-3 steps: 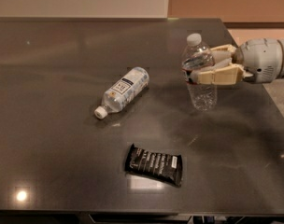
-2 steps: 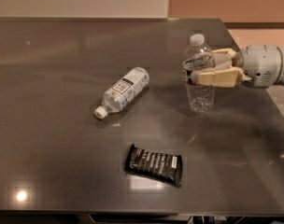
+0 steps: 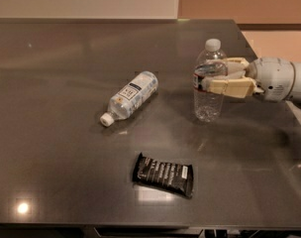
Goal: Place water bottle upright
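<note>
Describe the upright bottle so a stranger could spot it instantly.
On the dark table, look toward the right edge, where the end effector reaches in. The water bottle stands upright in its grip, white cap on top. Unlike the white-labelled bottle lying nearby, it wears only a narrow band.

The dark, glossy table (image 3: 56, 58) is carrying three things. A water bottle (image 3: 208, 100) is standing upright on it toward the right side, its base resting on the surface. The gripper (image 3: 213, 75) is reaching in from the right edge and clasping this bottle at its label band. Another bottle (image 3: 129, 97) is lying on its side near the middle, with its cap pointing front-left. A black bar (image 3: 164, 174) is lying flat nearer the front, well apart from both bottles.
</note>
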You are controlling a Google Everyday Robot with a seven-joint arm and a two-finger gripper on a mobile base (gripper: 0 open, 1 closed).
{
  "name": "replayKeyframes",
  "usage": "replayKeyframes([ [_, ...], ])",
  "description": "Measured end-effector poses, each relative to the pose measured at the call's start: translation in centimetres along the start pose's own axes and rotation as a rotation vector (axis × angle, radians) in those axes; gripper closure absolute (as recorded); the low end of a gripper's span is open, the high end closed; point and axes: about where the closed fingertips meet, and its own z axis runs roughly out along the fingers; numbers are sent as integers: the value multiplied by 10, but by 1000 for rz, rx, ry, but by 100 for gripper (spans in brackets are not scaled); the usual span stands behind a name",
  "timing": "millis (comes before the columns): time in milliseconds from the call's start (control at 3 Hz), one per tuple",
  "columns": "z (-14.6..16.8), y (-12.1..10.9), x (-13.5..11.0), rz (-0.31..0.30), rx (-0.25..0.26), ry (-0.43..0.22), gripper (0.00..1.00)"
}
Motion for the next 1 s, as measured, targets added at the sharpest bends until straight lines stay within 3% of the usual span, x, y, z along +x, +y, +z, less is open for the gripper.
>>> replayKeyframes([
  [1000,0,-2,12,30,11,-80,100],
])
